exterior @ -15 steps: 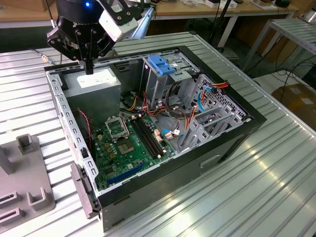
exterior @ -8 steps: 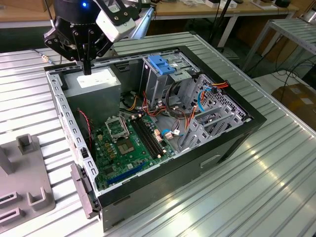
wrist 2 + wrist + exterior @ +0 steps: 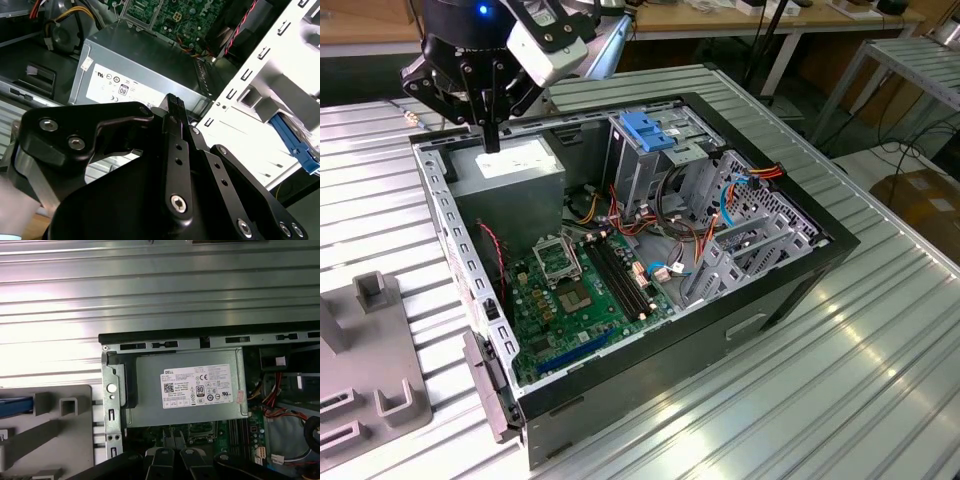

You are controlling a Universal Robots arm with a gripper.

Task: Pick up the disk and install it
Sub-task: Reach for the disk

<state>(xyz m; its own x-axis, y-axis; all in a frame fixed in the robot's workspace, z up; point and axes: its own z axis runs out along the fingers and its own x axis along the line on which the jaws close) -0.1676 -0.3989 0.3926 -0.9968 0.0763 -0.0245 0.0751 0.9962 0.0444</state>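
- The gripper (image 3: 492,138) hangs in the upper left of the exterior view, above the power supply (image 3: 510,170) at the back corner of the open computer case (image 3: 720,335).
- Its two fingers look pressed together with nothing between them, so I take it as closed and empty.
- The disk (image 3: 14,407) is neither in the gripper nor in the case. In the first wrist view a strip of bright blue lies on the grey fixture (image 3: 50,440), just outside the case wall. I judge this to be one of the disk's carrier rails. The rest of the disk is cut off, so I cannot tell how it lies.
- That fixture sits on the table in the lower left of the exterior view, well apart from the gripper.
- The drive cage (image 3: 640,175) with its blue latch (image 3: 648,130) stands in the upper middle of the exterior view, across the case from the fixture.
- As to handling, I expect the disk to be dense and rigid for its size, with smooth metal faces that could slip.
- The plastic rails probably flex a little, and a drive takes knocks badly.
- The safest hold looks to be across the two long edges near mid-length, so that it hangs level. The fingers should stay off the label face and away from the rail tips.
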